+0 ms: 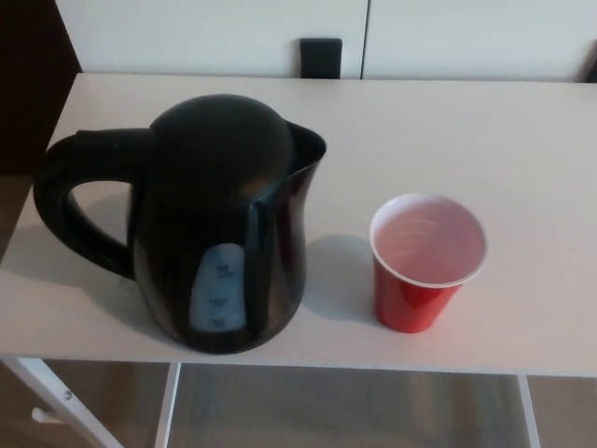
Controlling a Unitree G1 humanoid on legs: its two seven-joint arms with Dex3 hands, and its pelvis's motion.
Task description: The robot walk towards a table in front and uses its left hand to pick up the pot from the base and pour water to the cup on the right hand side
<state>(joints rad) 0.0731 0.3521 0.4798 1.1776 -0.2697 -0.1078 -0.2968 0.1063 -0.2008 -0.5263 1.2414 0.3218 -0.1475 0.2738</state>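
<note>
A black electric kettle [219,219] stands upright at the front left of a white table [448,131]. Its handle [70,201] points to the picture's left and its spout [308,147] faces right. A pale water gauge window shows on its front. Whether a base lies under it is hidden by the kettle's body. A red plastic cup [424,266] with a white inside stands upright to the kettle's right, a short gap away, and looks empty. Neither of my hands shows in the head view.
The table's front edge runs just below the kettle and cup, with white legs [56,397] underneath. A white wall or cabinet with a dark block [321,57] lies behind the table. A dark area sits at the far left.
</note>
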